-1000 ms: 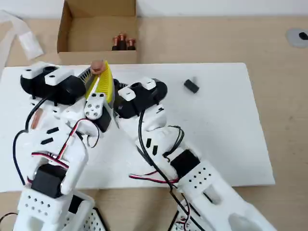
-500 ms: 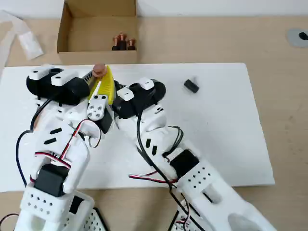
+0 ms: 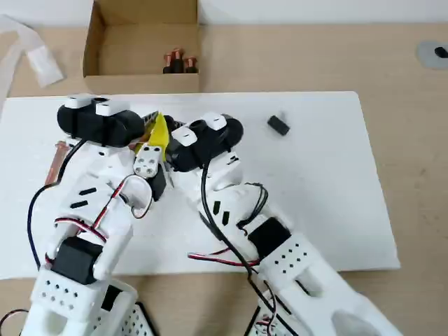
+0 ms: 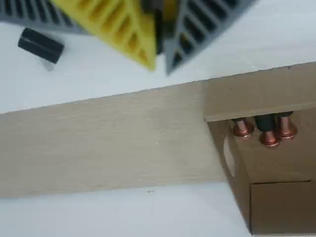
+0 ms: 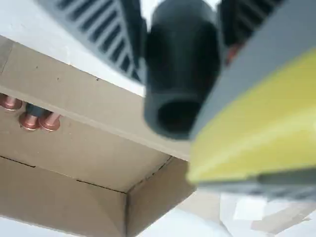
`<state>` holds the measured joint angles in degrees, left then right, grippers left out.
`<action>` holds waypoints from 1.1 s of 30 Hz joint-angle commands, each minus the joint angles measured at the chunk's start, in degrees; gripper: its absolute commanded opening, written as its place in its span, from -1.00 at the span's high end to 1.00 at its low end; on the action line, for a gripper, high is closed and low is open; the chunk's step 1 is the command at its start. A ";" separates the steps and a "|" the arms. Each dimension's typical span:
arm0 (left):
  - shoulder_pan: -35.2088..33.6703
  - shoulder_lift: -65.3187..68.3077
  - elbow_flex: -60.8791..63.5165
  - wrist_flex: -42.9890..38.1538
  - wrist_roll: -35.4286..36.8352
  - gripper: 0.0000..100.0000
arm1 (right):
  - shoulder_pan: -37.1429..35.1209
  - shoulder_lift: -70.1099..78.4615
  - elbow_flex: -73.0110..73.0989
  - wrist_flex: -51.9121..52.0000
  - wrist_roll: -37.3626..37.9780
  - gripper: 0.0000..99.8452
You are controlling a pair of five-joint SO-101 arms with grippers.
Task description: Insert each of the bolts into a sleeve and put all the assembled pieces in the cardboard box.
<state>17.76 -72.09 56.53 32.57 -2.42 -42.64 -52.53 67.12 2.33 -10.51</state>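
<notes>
Cardboard box (image 3: 133,52) stands open in the upper left of the high view, on the wooden table (image 3: 406,154), just past the upper edge of the white board (image 3: 315,203). Three assembled pieces (image 3: 177,61), copper heads on black bodies, stand touching one another inside it, against its lower wall near the lower right corner. Both arms come up from the bottom edge of the frame, and their ends meet on the upper left part of the board, just below the box. The left gripper (image 3: 155,126) has one yellow jaw and one grey. In its wrist view the two tips stand almost together with only a thin slit between them, and I cannot tell whether anything is pinched there. The right gripper (image 5: 182,44) is clamped on a black sleeve (image 5: 177,84), which is squeezed between ribbed grey jaws with its open bore turned toward the camera. A sliver of copper shows right beside it. A loose sleeve (image 3: 278,124) lies on its side on the board, right of the two grippers and well apart from the box. A copper bolt (image 3: 56,157) lies on the board at the left of the frame, close against the left arm and partly covered by it.
</notes>
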 commanded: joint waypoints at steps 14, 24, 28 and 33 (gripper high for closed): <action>-3.52 1.98 -12.92 0.26 -0.09 0.99 | 0.04 -1.27 -1.36 -1.58 -0.62 0.98; -8.26 16.92 -30.95 14.24 -0.18 0.99 | 0.04 -1.27 -1.45 -1.58 -0.62 0.98; -11.25 22.64 -36.22 14.68 -0.09 0.99 | -0.04 -1.27 -1.36 -1.58 -0.62 0.98; -11.60 30.20 -41.23 12.31 1.67 0.99 | -0.04 -1.27 -1.45 -1.67 -0.62 0.98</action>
<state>6.95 -44.48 21.10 46.55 -2.15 -42.73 -52.53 67.12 2.24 -10.51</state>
